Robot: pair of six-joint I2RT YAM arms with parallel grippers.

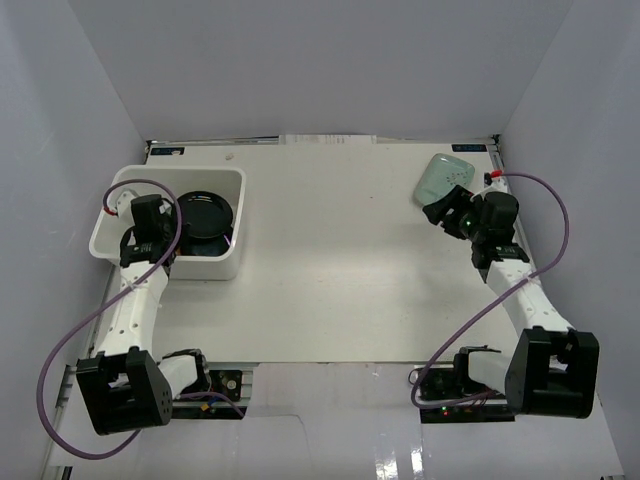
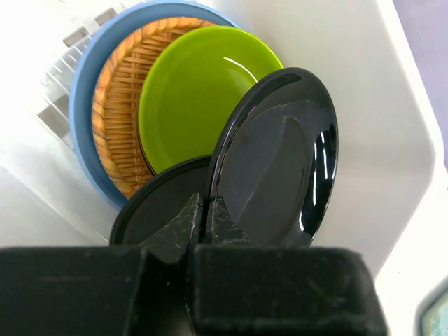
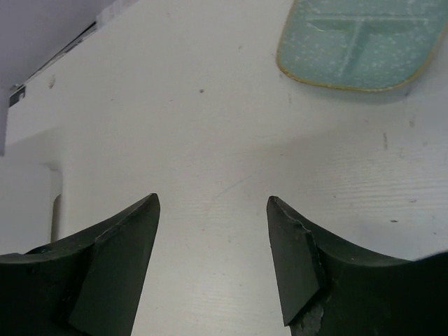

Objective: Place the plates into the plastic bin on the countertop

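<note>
In the plastic bin [image 1: 215, 268], just beyond the left fingers [image 2: 189, 224], which were closed on the rim of one of the black plates, lay the blue plate [image 2: 82, 91], woven plate [image 2: 115, 119], green plate [image 2: 196, 98] and two black plates [image 2: 280, 161]. Only the mint plate [image 3: 360, 42] remained on the tabletop [image 3: 210, 126], ahead of the right fingers [image 3: 119, 266], which stood apart.

White arms [image 1: 130, 310], black fingers [image 3: 119, 273], purple cables [image 1: 60, 350].
</note>
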